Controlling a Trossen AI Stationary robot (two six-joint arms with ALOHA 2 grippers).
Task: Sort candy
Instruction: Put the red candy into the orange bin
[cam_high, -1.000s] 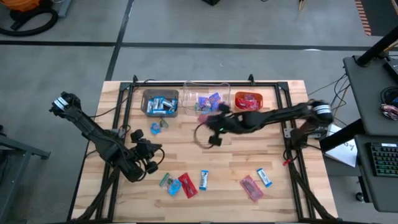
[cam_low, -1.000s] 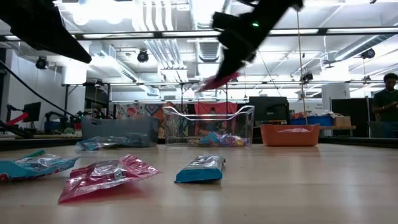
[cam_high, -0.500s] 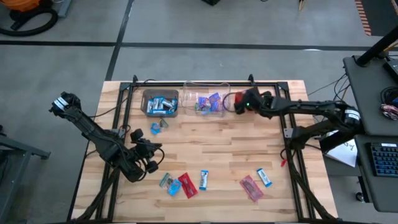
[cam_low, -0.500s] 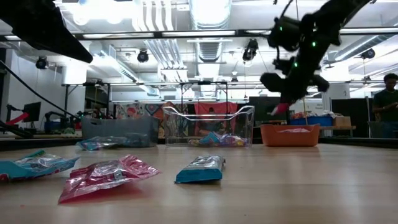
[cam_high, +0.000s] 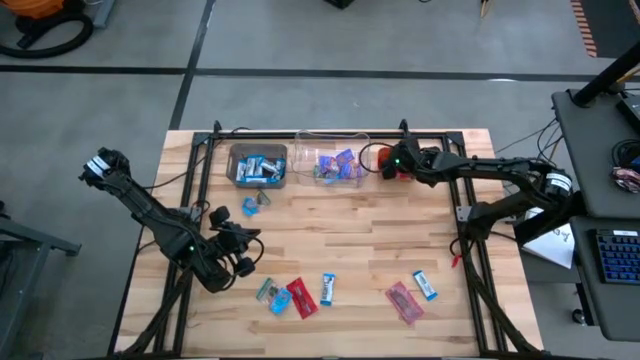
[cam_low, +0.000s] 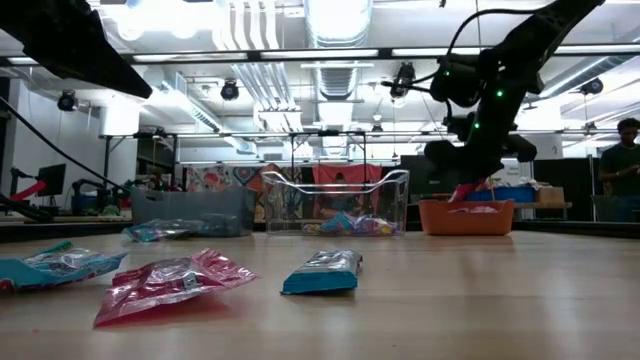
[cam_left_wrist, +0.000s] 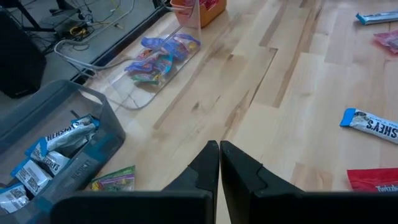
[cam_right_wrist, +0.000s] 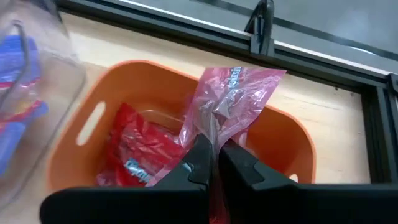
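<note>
My right gripper (cam_high: 392, 166) hovers over the orange bin (cam_high: 412, 172) at the table's far edge, shut on a red wrapped candy (cam_right_wrist: 231, 98). More red candies (cam_right_wrist: 134, 152) lie in that bin. My left gripper (cam_high: 243, 262) waits shut above the table's left-near part, touching nothing; its closed fingertips (cam_left_wrist: 219, 147) show in the left wrist view. Loose candies lie flat near the near edge: a red one (cam_high: 302, 297), a blue one (cam_high: 327, 288), another red one (cam_high: 403, 302) and another blue one (cam_high: 425, 285). My right gripper pinches the red candy between its two fingers by the wrapper's end (cam_right_wrist: 213, 129). The fingers come from above, slanting down toward the far edge. The candy is lifted clear of the table and hangs past the fingertips (cam_low: 466, 190) over the orange bin's inside.
A grey bin (cam_high: 258, 166) of blue-and-white candies and a clear bin (cam_high: 333, 160) of purple ones stand left of the orange bin. Two candies (cam_high: 250, 207) lie before the grey bin, a teal one (cam_high: 268, 292) near the left gripper. A black frame rail (cam_high: 310, 133) borders the table.
My right gripper has carried the red candy from above the table's middle, in front of the clear bin, toward the far right, to over the orange bin. It has also come down closer to the bin, staying shut on the candy.
</note>
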